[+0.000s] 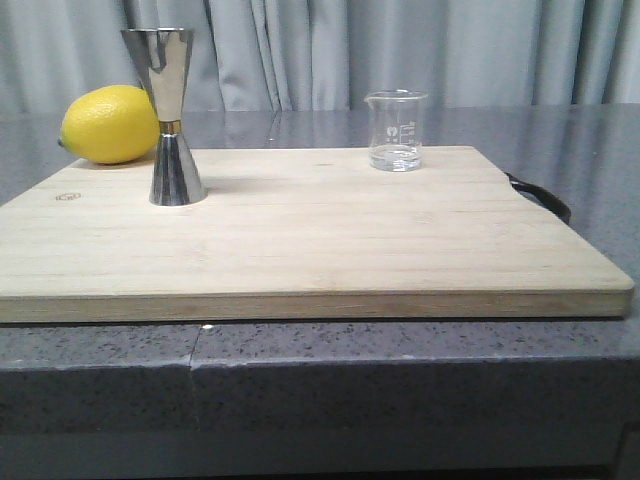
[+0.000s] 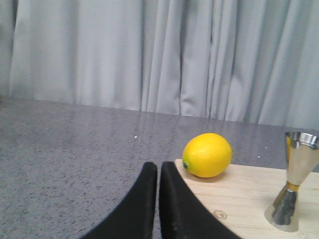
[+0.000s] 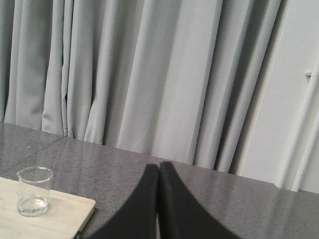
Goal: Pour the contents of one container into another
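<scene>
Both my grippers, left (image 2: 158, 199) and right (image 3: 159, 199), are closed and empty; beaker (image 3: 34, 191) stands upright nearer my right, jigger (image 1: 167, 116) leftward.

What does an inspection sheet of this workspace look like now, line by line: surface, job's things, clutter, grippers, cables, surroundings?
Surface: wooden cutting board lying on a grey speckled counter; a dark handle shows at the board's right edge.
Job's things: glass beaker upright on the board's far right, a little clear liquid at its bottom; steel jigger upright on the board's left, apart from the beaker.
Clutter: lemon behind the jigger at the board's far left corner.
Grippers: left gripper shut, holding nothing; right gripper shut, holding nothing.
Cables: nothing seen.
Surroundings: grey curtain behind the counter.
</scene>
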Motion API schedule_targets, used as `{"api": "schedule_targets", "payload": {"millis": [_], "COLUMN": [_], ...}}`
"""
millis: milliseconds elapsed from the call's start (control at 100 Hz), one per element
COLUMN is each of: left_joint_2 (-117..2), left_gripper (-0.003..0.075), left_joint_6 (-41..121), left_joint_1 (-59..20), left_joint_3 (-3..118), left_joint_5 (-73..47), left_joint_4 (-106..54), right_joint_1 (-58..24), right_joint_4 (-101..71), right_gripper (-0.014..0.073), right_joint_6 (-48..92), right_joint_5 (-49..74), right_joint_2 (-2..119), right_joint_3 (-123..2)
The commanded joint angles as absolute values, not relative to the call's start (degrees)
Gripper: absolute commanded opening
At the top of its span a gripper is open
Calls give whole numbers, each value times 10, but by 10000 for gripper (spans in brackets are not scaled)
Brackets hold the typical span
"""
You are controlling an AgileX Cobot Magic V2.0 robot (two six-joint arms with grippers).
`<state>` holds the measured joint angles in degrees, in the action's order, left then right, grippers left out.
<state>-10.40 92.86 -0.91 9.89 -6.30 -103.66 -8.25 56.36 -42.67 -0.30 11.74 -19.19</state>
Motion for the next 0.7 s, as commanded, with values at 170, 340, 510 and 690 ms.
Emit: {"api": "schedule_targets", "payload": {"millis": [170,340,510,690], "left_joint_2": [-77,-42,9,17], "left_gripper": [-20,-19,-20,-20], "left_joint_6": [544,14,-72,-73], "left_joint_1": [-33,-33,-33,-33], "left_joint_3": [115,111,67,3], "left_joint_5": [-54,-101,-103,-31], "left_joint_4": [-586,-78,7,0], "right_joint_1": [-80,-80,-80,-80], "right_joint_4": [564,564,564,564], "right_gripper": [-75,-75,-75,-75], "right_joint_6": [-426,-426,-426,-426], "right_joint_5": [-25,-25,-25,-25], "right_joint_2": [121,121,121,121], "right_joint_3": [-207,-207,-207,-207]}}
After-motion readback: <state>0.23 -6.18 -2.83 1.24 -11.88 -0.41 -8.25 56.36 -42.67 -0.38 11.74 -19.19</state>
